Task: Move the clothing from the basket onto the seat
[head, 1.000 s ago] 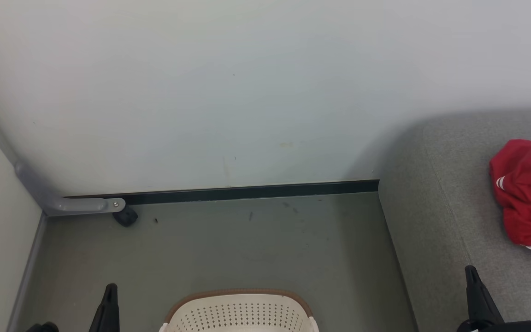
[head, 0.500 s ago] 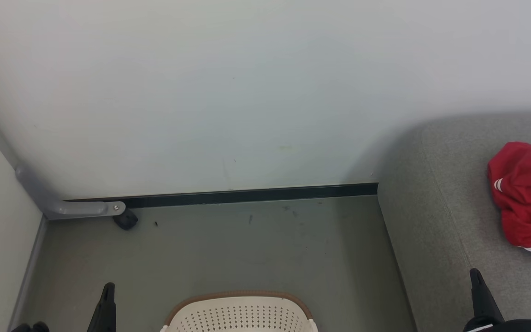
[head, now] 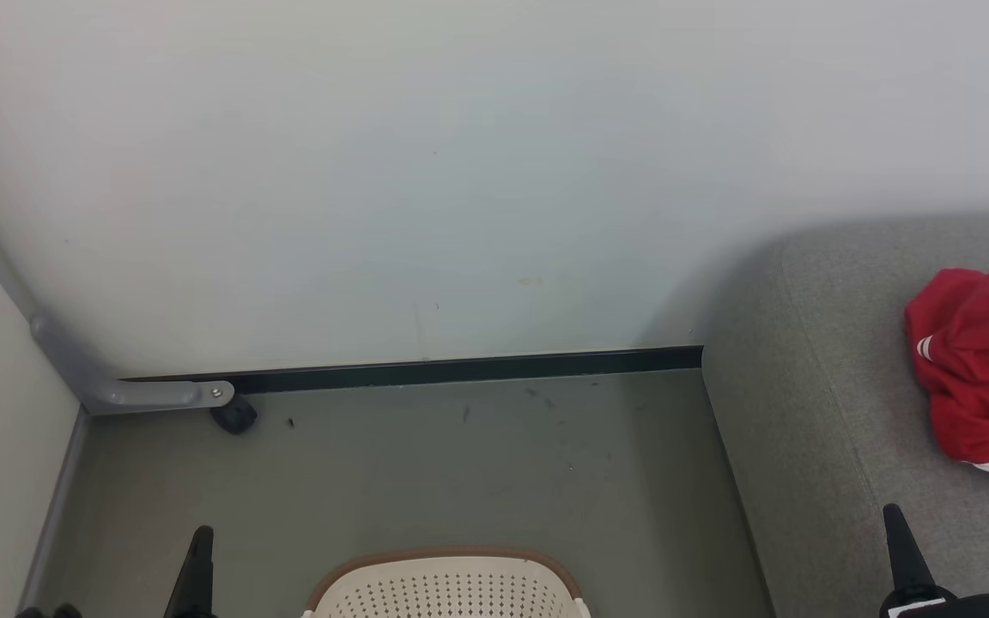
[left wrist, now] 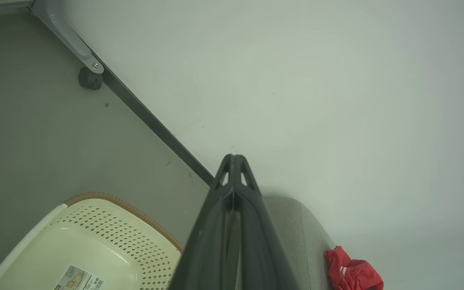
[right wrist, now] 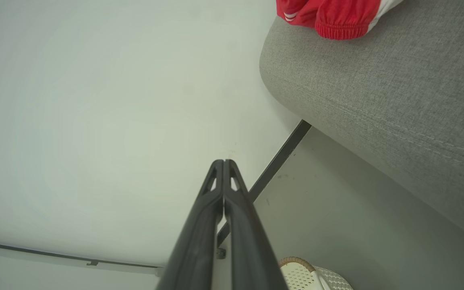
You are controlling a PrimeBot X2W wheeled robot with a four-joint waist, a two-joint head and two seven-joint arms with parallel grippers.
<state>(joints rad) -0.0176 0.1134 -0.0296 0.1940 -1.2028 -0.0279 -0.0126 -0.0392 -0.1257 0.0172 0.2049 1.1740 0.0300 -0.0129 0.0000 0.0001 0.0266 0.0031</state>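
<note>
- Left end effector (head: 200, 549) and right end effector (head: 896, 528): both pinched fully closed, carrying nothing.
- Clothing (head: 979, 369): red bundle lying on the seat (head: 821, 412), ahead of the right end effector, apart from it.
- Basket (head: 447, 592): on the floor between the two end effectors; the inside seen from the left wrist is bare.
- Versus a second ago: the whole head view has slid down slightly, so the camera moved, not the things; both end effectors keep their height.
- Judgement: transfer looks done or nearly so.

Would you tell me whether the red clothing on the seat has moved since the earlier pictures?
No. The clothing keeps its place on the seat; the whole head view shifted together, so the camera moved.
</note>
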